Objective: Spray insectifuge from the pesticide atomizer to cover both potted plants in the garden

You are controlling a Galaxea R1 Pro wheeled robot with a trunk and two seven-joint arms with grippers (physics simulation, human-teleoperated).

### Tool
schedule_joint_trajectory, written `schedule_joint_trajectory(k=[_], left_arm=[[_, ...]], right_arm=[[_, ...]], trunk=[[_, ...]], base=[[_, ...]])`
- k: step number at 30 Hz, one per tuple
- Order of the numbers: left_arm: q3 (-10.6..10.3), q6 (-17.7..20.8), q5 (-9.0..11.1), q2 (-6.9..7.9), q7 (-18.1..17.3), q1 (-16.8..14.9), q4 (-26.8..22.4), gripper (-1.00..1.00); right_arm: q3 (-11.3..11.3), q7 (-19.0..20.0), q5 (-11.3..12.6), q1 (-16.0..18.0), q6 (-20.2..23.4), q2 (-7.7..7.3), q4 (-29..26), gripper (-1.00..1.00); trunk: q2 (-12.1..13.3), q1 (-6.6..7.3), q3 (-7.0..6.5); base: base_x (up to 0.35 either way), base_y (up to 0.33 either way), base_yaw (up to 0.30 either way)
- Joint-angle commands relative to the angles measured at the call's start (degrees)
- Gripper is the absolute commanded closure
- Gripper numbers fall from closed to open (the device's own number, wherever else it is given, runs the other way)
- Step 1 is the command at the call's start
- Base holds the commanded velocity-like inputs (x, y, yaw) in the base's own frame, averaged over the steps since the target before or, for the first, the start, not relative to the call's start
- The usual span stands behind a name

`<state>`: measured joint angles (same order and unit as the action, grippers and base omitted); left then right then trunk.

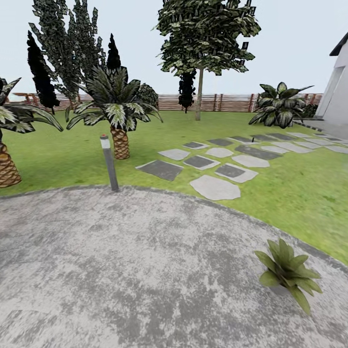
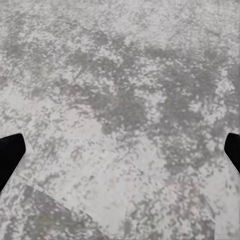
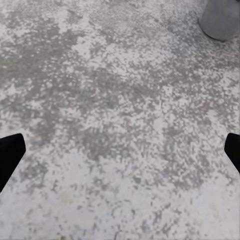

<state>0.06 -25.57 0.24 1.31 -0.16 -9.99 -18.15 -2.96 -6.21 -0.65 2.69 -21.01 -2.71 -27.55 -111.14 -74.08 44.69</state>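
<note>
One potted plant [image 1: 287, 270], a low rosette of pointed green leaves in a small grey pot, stands on the grey mottled paving [image 1: 145, 270] at the lower right of the head view. The second potted plant and the pesticide atomizer are out of view. In the left wrist view my left gripper [image 2: 120, 155] is open, its black fingertips [image 2: 10, 155] wide apart over bare paving. My right gripper [image 3: 120, 155] is open too, with nothing between its fingers. A grey rounded object [image 3: 220, 19], perhaps a pot, stands on the paving ahead of it.
A grey bollard lamp [image 1: 109, 163] stands at the paving's far edge. Behind it are a palm [image 1: 118, 111] and another palm [image 1: 7, 150] at far left. Stepping stones [image 1: 215, 187] cross the lawn [image 1: 290, 188] toward a slat fence [image 1: 217, 102] and a white building [image 1: 336, 92].
</note>
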Motion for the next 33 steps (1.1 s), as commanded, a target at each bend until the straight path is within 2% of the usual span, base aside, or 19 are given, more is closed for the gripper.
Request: schedule_joint_trajectory(k=[1, 7, 33], left_arm=[[0.0, -0.2, 0.0, 0.0, 0.0, 0.0, 0.0, -1.0], [0.0, -0.2, 0.0, 0.0, 0.0, 0.0, 0.0, -1.0], [0.0, -0.2, 0.0, 0.0, 0.1, 0.0, 0.0, -1.0]], right_arm=[[0.0, -0.1, -0.1, 0.0, -0.2, 0.0, 0.0, -1.0], [0.0, -0.1, -0.1, 0.0, -0.2, 0.01, 0.0, -1.0], [0.0, -0.1, -0.1, 0.0, -0.2, 0.0, 0.0, -1.0]], trunk=[[0.0, -0.03, 0.05], [0.0, -0.03, 0.05], [0.0, -0.03, 0.05]], base=[[0.336, 0.0, 0.0], [0.329, 0.073, 0.0], [0.297, 0.172, 0.0]])
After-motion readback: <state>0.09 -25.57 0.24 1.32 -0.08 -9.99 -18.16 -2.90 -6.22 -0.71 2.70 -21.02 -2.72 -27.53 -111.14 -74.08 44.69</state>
